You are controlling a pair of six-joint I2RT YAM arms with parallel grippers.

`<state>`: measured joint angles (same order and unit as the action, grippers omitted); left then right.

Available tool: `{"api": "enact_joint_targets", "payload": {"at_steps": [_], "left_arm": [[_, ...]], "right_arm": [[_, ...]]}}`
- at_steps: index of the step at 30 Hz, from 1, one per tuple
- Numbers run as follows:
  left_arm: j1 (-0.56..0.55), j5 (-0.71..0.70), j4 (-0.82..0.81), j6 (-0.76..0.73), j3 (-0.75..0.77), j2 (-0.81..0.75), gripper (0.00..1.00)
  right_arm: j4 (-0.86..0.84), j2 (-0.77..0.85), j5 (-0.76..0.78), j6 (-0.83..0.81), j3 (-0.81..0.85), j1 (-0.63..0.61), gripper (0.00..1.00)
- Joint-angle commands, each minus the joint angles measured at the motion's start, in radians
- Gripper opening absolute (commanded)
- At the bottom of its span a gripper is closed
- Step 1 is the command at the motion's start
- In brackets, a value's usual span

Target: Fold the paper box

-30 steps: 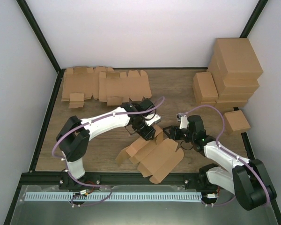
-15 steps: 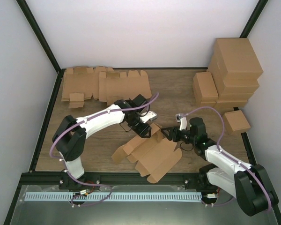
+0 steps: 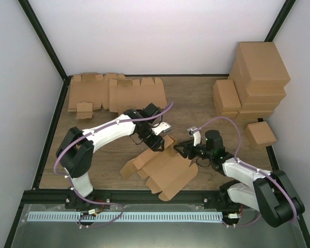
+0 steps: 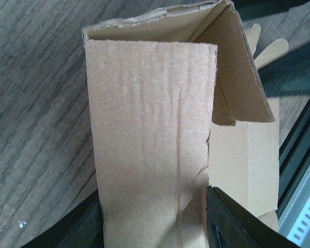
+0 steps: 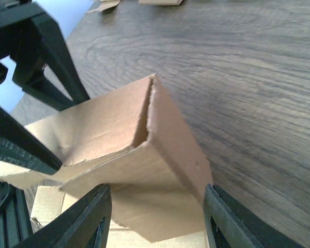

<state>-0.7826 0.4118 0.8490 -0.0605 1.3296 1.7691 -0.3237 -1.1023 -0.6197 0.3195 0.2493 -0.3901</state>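
Note:
The paper box (image 3: 168,170) lies half-folded at the table's near middle, a brown die-cut sheet with its far end raised. My left gripper (image 3: 163,143) reaches down onto that raised end from the back. In the left wrist view an upright, creased wall of the paper box (image 4: 150,113) fills the gap of the left gripper (image 4: 154,219), touching both fingers. My right gripper (image 3: 180,150) meets the same end from the right. In the right wrist view the folded corner of the box (image 5: 119,134) sits between the fingers of the right gripper (image 5: 157,212), spanning from one to the other.
Flat brown blanks (image 3: 116,93) lie spread at the back left. Finished boxes are stacked at the back right (image 3: 258,77), with a lower one (image 3: 226,96) beside them and a single box (image 3: 261,134) nearer. A black frame rail (image 3: 160,196) borders the near edge.
Both grippers and the paper box have shifted slightly left. The right arm has stretched out further left. Neither gripper's hold looks different.

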Motion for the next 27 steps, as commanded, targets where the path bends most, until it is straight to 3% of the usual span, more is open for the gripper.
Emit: {"api": "enact_joint_targets", "payload": {"at_steps": [1, 13, 18, 27], "left_arm": [[0.014, 0.029, 0.004, -0.029, -0.001, -0.032, 0.50], [0.050, 0.147, 0.006, -0.050, -0.001, -0.068, 0.50], [0.053, 0.167, 0.002, -0.050, -0.001, -0.059, 0.50], [0.053, 0.106, 0.013, -0.043, 0.008, -0.026, 0.50]], "right_arm": [[-0.041, -0.025, 0.022, -0.075, 0.055, -0.059, 0.51], [-0.021, -0.103, 0.186, -0.157, 0.106, -0.176, 0.52], [-0.031, -0.139, 0.179, -0.178, 0.126, -0.186, 0.47], [-0.015, -0.130, 0.262, -0.149, 0.124, -0.214, 0.48]]}}
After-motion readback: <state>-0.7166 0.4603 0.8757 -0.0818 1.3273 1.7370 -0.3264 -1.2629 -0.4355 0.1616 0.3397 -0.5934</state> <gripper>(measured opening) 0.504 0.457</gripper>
